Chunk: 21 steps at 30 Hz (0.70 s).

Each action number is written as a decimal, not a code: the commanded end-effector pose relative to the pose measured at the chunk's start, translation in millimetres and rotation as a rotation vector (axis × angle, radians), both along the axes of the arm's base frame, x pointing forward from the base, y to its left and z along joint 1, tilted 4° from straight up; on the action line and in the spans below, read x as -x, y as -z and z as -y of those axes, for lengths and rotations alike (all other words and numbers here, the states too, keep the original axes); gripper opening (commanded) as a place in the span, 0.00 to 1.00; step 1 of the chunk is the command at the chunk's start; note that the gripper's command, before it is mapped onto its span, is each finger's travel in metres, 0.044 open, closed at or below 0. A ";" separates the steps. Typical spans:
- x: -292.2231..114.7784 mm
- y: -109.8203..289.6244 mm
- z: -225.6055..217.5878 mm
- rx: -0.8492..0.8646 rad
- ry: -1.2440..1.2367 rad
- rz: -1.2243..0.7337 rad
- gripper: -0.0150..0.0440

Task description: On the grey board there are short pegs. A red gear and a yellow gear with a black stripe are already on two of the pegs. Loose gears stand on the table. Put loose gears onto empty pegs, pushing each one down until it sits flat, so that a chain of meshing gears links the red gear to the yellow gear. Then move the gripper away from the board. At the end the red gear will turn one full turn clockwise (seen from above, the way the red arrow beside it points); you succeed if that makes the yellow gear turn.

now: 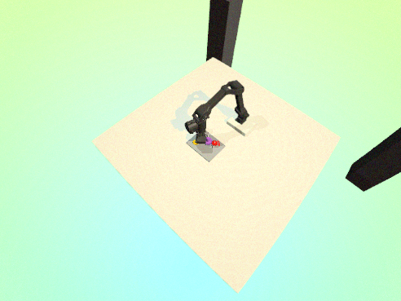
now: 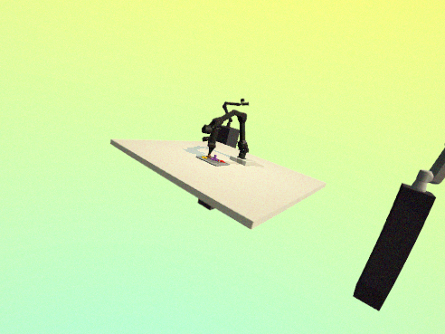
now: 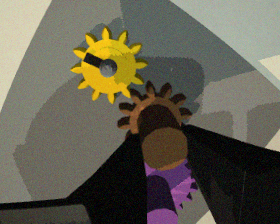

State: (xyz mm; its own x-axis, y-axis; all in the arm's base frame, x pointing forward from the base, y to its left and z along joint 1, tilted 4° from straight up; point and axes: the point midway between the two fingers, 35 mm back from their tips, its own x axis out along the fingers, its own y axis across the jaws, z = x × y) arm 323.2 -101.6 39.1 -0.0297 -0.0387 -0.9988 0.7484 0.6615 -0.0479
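Observation:
The yellow gear (image 3: 121,75) (image 1: 195,142) with a black stripe sits on a peg of the grey board (image 3: 40,125) (image 1: 209,157). My gripper (image 3: 160,138) (image 2: 209,156) is shut on the knob of a brown gear (image 3: 131,116), just beside the yellow gear over the board. Whether their teeth touch, and how high the brown gear is above the board, I cannot tell. A purple gear (image 3: 182,187) (image 1: 209,141) (image 2: 215,157) stands on the board, partly hidden behind the brown gear's knob and the fingers. The red gear (image 1: 214,143) (image 2: 222,161) is beside the purple one, out of the wrist view.
The arm's pale base plate (image 1: 245,132) (image 2: 244,162) stands on the table (image 1: 228,208) (image 2: 253,195) to the right of the board. The arm arches from there over the board. Dark pillars stand beyond the table. Shadows of arm and gripper fall over the board.

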 end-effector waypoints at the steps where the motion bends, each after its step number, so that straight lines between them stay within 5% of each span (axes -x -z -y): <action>1: -0.1 1.3 0.6 -0.005 -0.089 -0.003 0.25; 19: 0.2 5.8 -0.2 0.005 0.244 0.010 0.25; 21: 0.1 5.1 -0.2 0.005 0.234 0.010 0.34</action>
